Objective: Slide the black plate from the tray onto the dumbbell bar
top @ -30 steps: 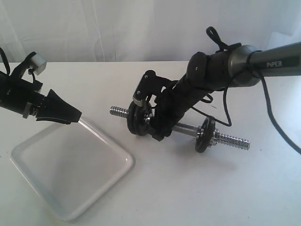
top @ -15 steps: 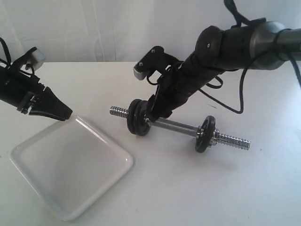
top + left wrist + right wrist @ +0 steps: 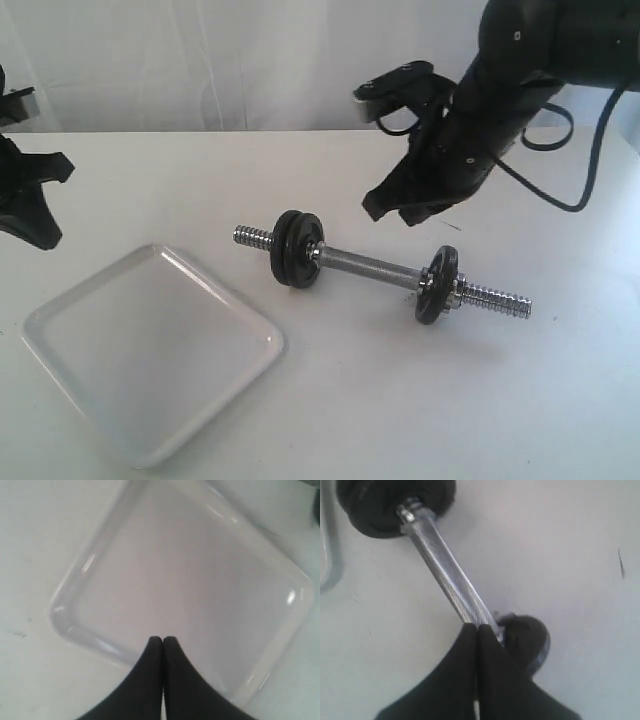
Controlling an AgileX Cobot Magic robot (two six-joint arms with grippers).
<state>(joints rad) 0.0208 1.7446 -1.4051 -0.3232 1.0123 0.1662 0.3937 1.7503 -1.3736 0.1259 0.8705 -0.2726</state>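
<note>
The white tray (image 3: 150,350) lies empty at the front left; its bare floor (image 3: 190,575) fills the left wrist view. The dumbbell bar (image 3: 370,268) rests on the table beside it. Two black plates (image 3: 297,248) sit pressed together near its left threaded end, and a third plate (image 3: 438,285) with a chrome collar nut (image 3: 457,293) sits near the right end. My left gripper (image 3: 42,238) is shut and empty at the far left, its tips (image 3: 163,640) over the tray's rim. My right gripper (image 3: 385,208) hangs shut and empty above the bar (image 3: 445,580).
A white backdrop closes the far side of the white table. The right arm's cable (image 3: 560,195) loops over the table behind the bar. The tray's corner (image 3: 327,555) shows beside the paired plates (image 3: 390,505) in the right wrist view.
My right gripper has lifted off the bar's left plates and moved up and right. My left arm has drawn back leftward from the tray's far edge. The bar and tray stay put.
</note>
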